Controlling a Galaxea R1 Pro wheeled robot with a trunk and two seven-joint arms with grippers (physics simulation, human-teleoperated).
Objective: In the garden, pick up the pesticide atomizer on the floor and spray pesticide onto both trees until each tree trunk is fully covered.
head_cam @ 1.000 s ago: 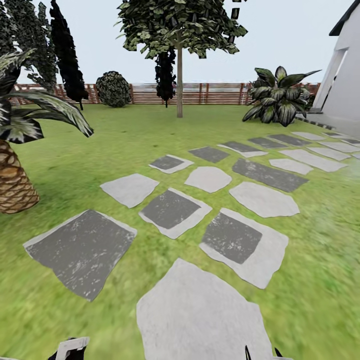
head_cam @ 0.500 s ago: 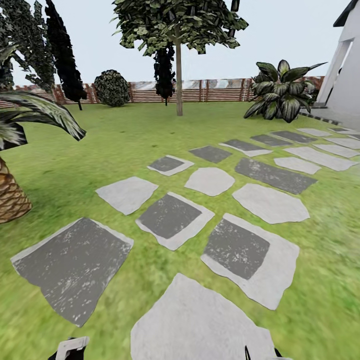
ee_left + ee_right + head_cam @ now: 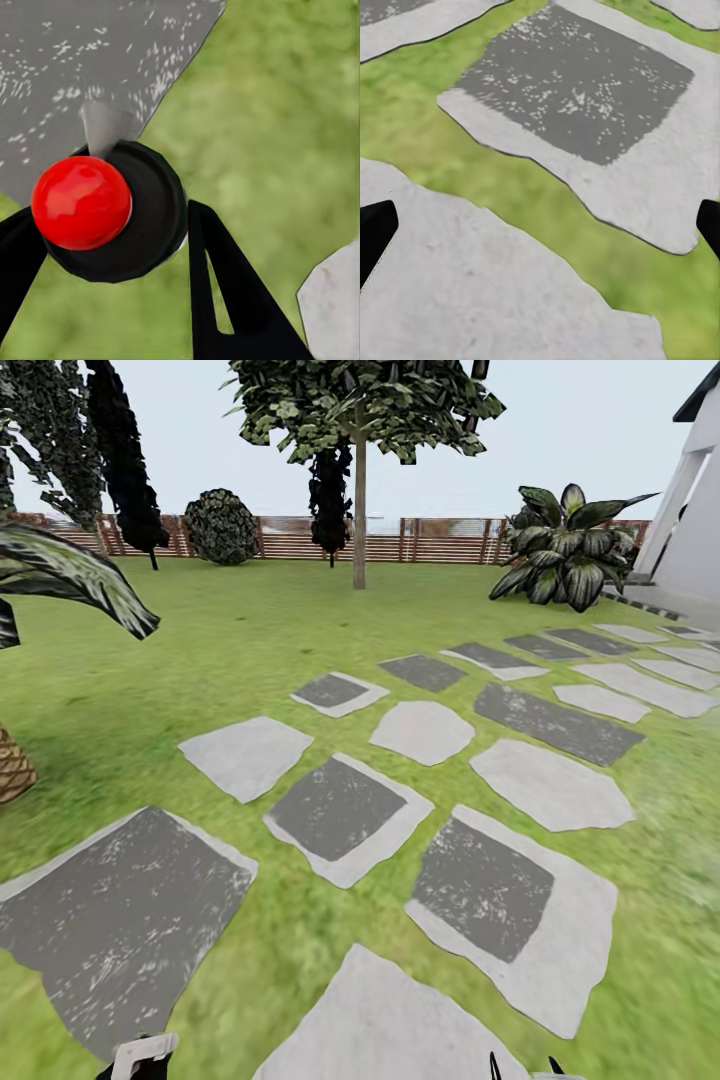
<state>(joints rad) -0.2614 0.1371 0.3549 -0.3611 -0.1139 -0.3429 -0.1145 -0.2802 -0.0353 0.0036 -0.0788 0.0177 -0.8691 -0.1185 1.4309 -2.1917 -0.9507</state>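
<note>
My left gripper [image 3: 112, 247] is shut on the pesticide atomizer [image 3: 154, 206], a dark round bottle seen end-on with a red knob and a thin grey spray head, held above grass and a grey stone. In the head view a white-tabbed bit of that hand [image 3: 140, 1055] pokes up at the bottom edge. My right gripper [image 3: 540, 229] stands open with nothing between its black fingers [image 3: 375, 236], over pale paving. One tree [image 3: 359, 420] with a straight pale tree trunk [image 3: 359, 520] rises far ahead on the garden lawn, near the fence.
Grey stepping stones [image 3: 345, 815] run across the grass toward a white building [image 3: 695, 510] at right. A scaly palm [image 3: 15, 765] sits at left. Dark conifers [image 3: 125, 460], a round bush [image 3: 222, 527], a broad-leaf plant [image 3: 565, 550] and a wooden fence [image 3: 440, 540] line the back.
The whole head view has shifted: the stones have grown and slid down, and the palm has moved off to the left, so the camera has advanced. Both hands stay put at the bottom edge.
</note>
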